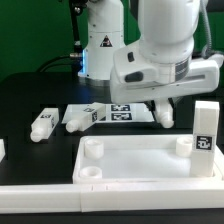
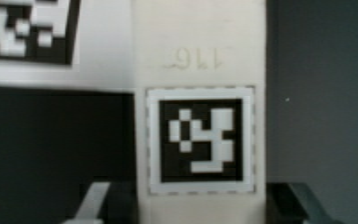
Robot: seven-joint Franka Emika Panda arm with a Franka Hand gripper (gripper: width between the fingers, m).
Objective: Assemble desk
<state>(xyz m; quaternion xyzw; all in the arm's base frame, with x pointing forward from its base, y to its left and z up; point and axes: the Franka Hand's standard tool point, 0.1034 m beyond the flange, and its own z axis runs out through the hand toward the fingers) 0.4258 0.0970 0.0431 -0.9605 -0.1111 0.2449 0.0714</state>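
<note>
The white tabletop (image 1: pixel 140 165) lies at the front with round corner sockets (image 1: pixel 92 148). One tagged white leg (image 1: pixel 205 140) stands upright at the tabletop's right end. Two loose legs (image 1: pixel 42 123) (image 1: pixel 80 117) lie on the black table behind it. My gripper (image 1: pixel 165 116) hangs low over the table just behind the tabletop's far rim. In the wrist view my gripper (image 2: pixel 197 205) is shut on another tagged leg (image 2: pixel 197 100), which fills the gap between both fingers (image 2: pixel 98 202). In the exterior view the gripper hides most of that leg.
The marker board (image 1: pixel 122 110) lies flat on the table right beside my gripper, and its corner shows in the wrist view as the marker board (image 2: pixel 25 30). The robot's base (image 1: pixel 100 45) stands at the back.
</note>
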